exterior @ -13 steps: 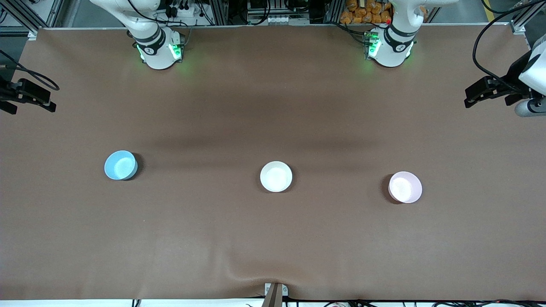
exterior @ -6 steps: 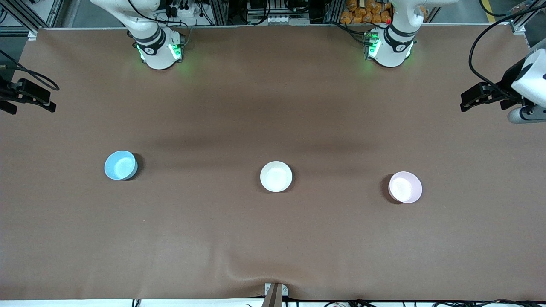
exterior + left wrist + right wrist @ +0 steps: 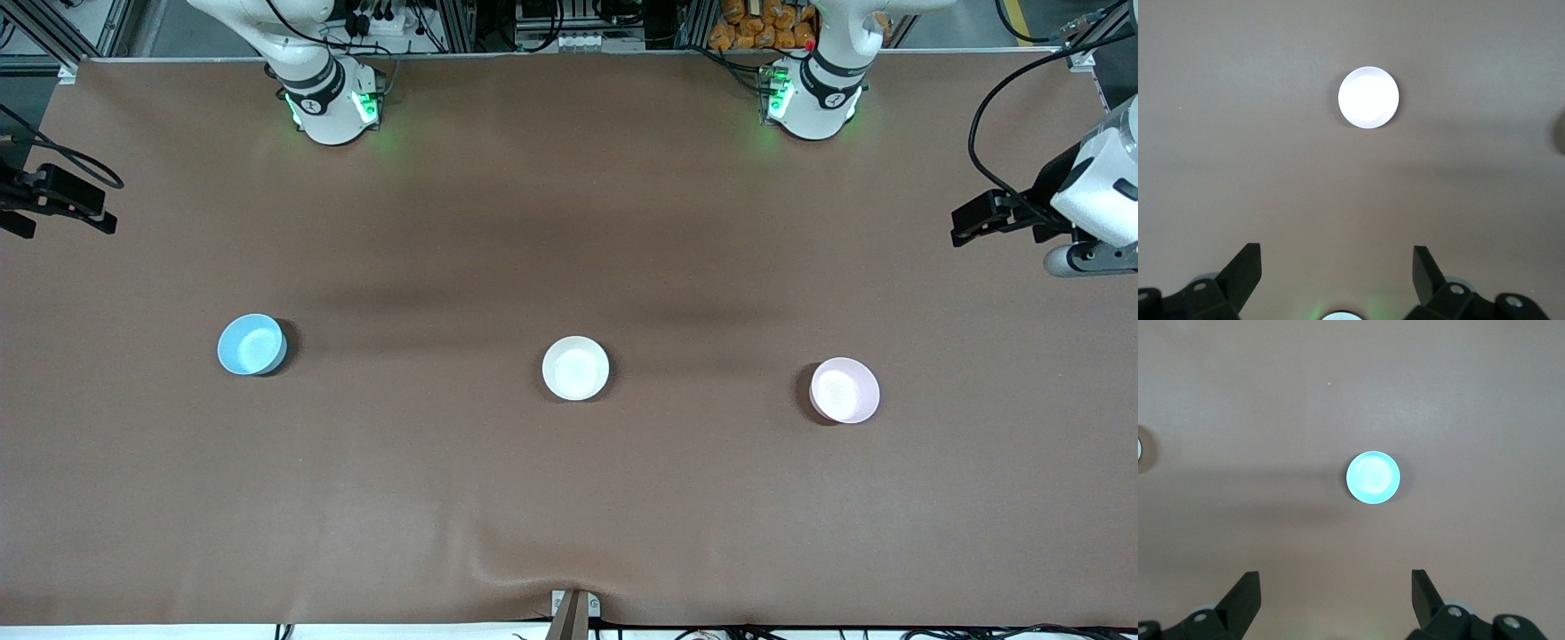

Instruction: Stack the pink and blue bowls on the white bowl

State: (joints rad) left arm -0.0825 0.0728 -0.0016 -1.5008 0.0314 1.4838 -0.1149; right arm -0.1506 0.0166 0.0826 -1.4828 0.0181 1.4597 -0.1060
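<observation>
Nothing is stacked yet — all three bowls sit apart on the brown surface (image 3: 569, 498), each upright and empty; the white bowl (image 3: 576, 367) is in the middle, the blue bowl (image 3: 252, 344) lies well off toward the right arm's end, and the pink bowl (image 3: 844, 389) lies well off toward the left arm's end, a little nearer the front camera than the other two.

The left tool (image 3: 965, 224) hangs in the air at the edge of the left arm's end of the surface, well apart from the pink bowl; its wrist view shows the fingers (image 3: 1245, 270) spread wide with nothing between them, and a pale bowl (image 3: 1368, 97) far below, clear of them.

The right tool (image 3: 98, 213) hangs over the edge at the right arm's end; its fingers (image 3: 1245, 590) are likewise spread and empty, with the blue bowl (image 3: 1373, 477) well below them.

So the whole job is left, as I judge it — neither bowl is gripped, and both pink and blue must be lifted and set into the white one.
</observation>
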